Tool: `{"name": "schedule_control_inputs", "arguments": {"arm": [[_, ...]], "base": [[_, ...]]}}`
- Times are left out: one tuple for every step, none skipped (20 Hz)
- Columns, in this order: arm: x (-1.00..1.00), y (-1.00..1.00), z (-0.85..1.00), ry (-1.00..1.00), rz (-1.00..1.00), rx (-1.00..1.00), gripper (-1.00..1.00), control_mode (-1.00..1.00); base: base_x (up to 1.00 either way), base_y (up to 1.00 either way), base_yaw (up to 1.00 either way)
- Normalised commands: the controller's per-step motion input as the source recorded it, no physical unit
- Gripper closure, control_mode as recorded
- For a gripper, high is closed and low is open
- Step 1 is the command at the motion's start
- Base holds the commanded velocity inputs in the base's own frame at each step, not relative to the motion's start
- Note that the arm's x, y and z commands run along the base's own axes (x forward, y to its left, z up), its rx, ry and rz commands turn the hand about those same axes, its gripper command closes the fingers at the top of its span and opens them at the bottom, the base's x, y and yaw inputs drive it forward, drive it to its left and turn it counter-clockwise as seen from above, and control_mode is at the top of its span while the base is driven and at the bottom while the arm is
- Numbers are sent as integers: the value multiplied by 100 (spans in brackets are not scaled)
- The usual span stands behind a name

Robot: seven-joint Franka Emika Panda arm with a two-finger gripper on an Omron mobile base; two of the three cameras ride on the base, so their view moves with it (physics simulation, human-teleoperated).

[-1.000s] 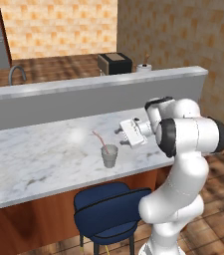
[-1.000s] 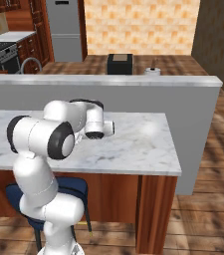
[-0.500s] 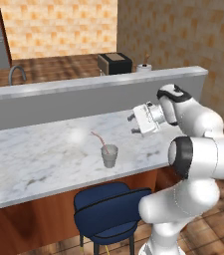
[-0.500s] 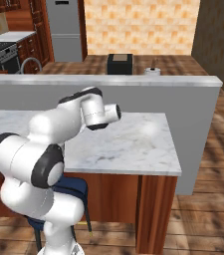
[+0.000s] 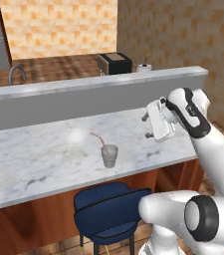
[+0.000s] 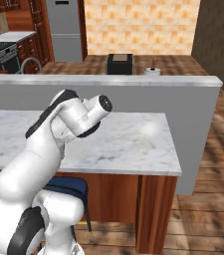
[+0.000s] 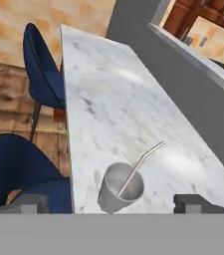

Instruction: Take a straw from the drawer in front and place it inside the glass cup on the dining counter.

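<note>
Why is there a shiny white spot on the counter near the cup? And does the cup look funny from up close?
Left base view: a soft glare patch on the white marble dining counter, left of the small clear glass cup. Hand view: the cup looks solid grey, with the thin pinkish-red and white straw washed out to pale grey; the picture is slightly soft.

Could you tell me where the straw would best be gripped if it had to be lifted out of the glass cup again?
Probably the straw's free upper end, from above: it leans out over the glass cup's rim, while its lower part sits inside.
</note>
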Motion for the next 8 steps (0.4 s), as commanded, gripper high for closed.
{"name": "schedule_control_inputs", "arguments": {"arm": [[-91, -21, 19, -11, -13, -31, -100, -100], [-89, -21, 19, -9, -13, -30, -100, -100], [-85, -21, 17, -6, -14, -29, -100, -100], [-79, -18, 16, -1, -14, -27, -100, -100], [-66, -22, 19, 0, -14, -21, -100, -100], [-61, -16, 20, 1, -14, -19, -100, -100], [-56, -19, 19, 3, -15, -19, -100, -100], [-57, -20, 19, 3, -15, -18, -100, -100]], "base": [[0, 0, 0], [0, 0, 0], [0, 0, 0], [0, 0, 0], [0, 0, 0], [0, 0, 0], [0, 0, 0], [0, 0, 0]]}}
